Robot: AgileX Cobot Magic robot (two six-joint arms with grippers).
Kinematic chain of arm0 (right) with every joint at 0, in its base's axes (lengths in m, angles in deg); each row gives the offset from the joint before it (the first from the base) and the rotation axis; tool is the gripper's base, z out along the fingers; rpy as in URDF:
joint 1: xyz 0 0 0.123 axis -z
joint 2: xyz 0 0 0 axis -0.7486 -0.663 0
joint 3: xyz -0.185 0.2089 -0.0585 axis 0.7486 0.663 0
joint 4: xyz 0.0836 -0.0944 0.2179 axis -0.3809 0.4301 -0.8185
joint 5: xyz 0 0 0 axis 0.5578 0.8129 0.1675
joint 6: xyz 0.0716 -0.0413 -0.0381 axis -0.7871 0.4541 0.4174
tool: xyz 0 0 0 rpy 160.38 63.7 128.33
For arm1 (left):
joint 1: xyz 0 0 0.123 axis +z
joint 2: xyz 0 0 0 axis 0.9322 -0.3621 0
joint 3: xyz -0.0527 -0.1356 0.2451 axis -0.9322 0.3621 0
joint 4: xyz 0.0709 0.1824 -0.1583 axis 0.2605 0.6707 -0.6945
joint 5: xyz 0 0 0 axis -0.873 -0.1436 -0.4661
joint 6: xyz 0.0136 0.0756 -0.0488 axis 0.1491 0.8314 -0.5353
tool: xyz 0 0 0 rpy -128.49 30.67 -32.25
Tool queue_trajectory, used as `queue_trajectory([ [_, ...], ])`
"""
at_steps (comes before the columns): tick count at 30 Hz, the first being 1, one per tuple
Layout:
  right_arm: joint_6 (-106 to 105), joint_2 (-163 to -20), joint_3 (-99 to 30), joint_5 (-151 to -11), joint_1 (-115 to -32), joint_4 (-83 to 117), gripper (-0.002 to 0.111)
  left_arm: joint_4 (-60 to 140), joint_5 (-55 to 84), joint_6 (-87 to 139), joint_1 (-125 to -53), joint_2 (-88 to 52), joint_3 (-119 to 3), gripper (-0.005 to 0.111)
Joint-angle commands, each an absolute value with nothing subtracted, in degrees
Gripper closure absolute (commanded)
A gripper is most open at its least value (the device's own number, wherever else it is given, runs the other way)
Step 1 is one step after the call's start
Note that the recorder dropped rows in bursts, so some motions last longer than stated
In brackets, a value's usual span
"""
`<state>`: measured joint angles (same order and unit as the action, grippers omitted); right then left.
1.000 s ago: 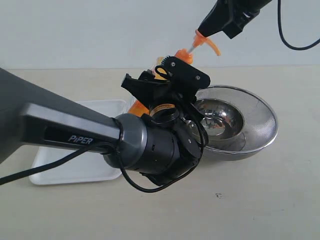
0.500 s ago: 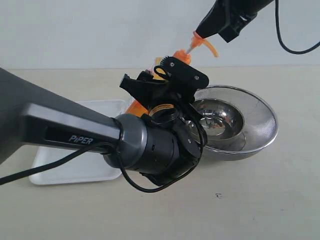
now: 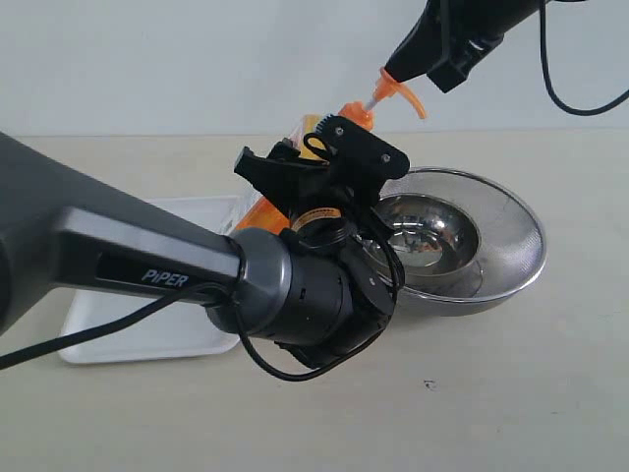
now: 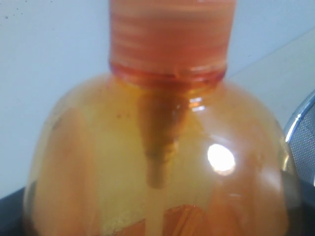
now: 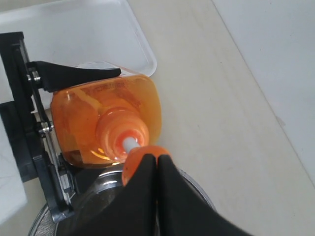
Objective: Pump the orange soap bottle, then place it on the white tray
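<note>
The orange soap bottle is tilted and held off the table, with my left gripper shut on its body. Its shoulder and ribbed cap fill the left wrist view. The right wrist view looks down on the bottle, with black left fingers along its sides. My right gripper is shut, its joined tips resting on the orange pump head above the white stem. The white tray lies on the table at the left, behind my left arm.
A round steel mesh bowl holding a smaller steel bowl stands right of the bottle; its rim shows in the left wrist view. The left arm's thick body fills the front left of the exterior view. A pale wall runs behind the beige table.
My left gripper and the bottle have shifted slightly to the left. The right gripper has stayed shut on top of the pump head.
</note>
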<state>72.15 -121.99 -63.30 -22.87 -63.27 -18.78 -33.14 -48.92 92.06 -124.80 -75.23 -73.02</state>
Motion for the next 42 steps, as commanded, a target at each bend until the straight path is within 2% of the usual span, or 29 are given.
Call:
queue_trajectory([
  [1,72.4,-124.3,-61.3,-16.5,-64.4,-16.7,0.108,-27.3,-51.7,88.8,-125.3,-73.2,-74.1,0.102],
  [42,72.5,-124.3,-61.3,-16.6,-64.4,-16.9,0.108,-27.3,-51.7,84.5,-125.3,-72.5,-74.1,0.102],
])
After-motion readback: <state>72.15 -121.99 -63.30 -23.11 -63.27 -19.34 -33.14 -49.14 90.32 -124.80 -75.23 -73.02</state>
